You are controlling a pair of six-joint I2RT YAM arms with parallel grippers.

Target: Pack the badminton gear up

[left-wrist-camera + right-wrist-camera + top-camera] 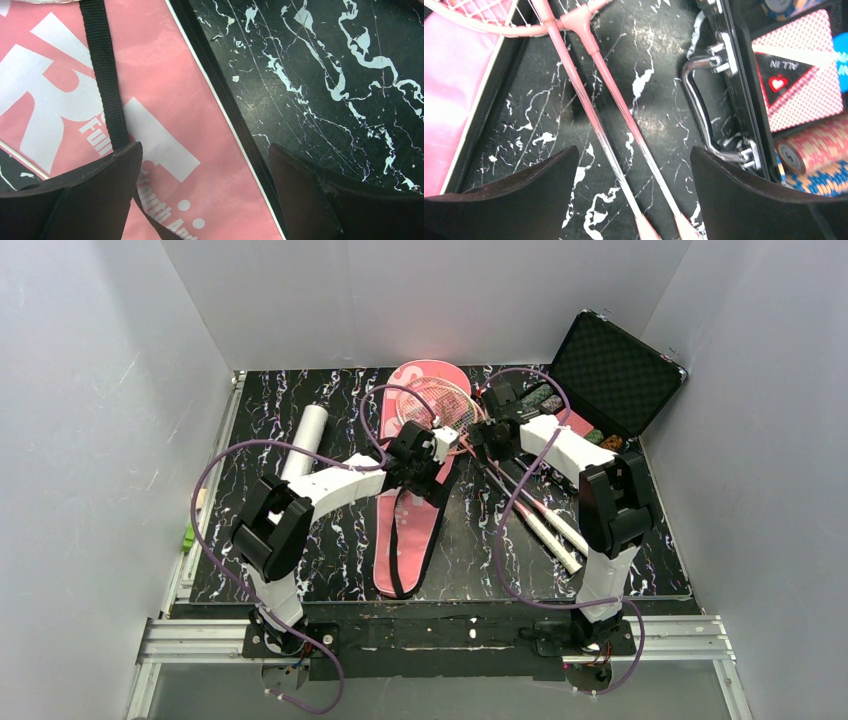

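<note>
Pink fabric with big white lettering: long bag (pixel 383 558), flat on the black marbled table (pixel 340 540), running from near the arms' bases toward the back wall. Black strap (pixel 105 75) lying along it, with a dark zip edge on the side toward bare table.

Two pink-framed rackets (pixel 447 405), heads overlapping on the bag's far end. Thin shafts (pixel 596 120) side by side across the table, slanting down to the white handles (pixel 555 535) beside the right arm.

White tube (pixel 305 440) on its side, apart on the bag's left.

Left gripper (pixel 207 200) over the bag's zip edge, jaws spread wide with nothing between them — one finger above the strap, the other above bare table.

Right gripper (pixel 634 195) likewise wide and empty, poised over both racket shafts; contact with either not visible.

Just right of the shafts, an open black case (pixel 600 380), foam-lined lid raised. Chrome carry handle (pixel 699 110) facing the shafts. Inside, stacked chips (pixel 814 145) and a red-backed card deck (pixel 804 85).
</note>
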